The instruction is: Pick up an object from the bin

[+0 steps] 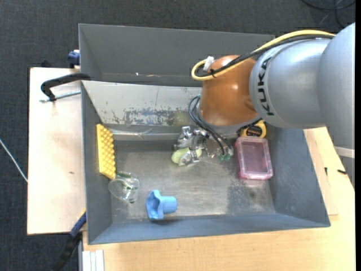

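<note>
Currently low in the grey bin (169, 55), mid-floor near the back wall | my gripper (192, 144) hangs right over a small pale yellow-green thing (180, 157) — spread or pinching, I cannot tell | pink lidded box (254, 160) just beside, blue plastic piece (160, 204) well apart | my judgement: nothing raised yet — grasp and lift are left to do
</note>
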Tool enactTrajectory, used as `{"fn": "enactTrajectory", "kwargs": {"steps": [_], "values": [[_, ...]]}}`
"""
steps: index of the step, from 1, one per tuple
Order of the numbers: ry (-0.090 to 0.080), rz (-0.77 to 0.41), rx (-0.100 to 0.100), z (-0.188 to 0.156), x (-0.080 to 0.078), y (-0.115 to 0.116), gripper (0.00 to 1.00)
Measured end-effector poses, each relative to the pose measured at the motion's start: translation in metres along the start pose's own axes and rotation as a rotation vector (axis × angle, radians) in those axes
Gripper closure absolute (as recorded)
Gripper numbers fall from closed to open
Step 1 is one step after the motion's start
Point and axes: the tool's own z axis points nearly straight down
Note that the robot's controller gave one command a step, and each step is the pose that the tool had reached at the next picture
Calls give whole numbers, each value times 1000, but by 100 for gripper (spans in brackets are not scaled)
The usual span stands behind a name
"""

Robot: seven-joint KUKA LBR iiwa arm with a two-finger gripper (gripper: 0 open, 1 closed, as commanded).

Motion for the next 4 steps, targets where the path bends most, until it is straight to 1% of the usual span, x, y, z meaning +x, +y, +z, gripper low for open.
{"fn": "enactTrajectory", "kwargs": {"steps": [1, 2, 3, 4], "values": [[27, -80, 11, -50, -7, 7, 100], [15, -52, 3, -62, -6, 27, 100], [34, -31, 8, -88, -8, 14, 100], [25, -34, 8, -105, -11, 17, 100]]}}
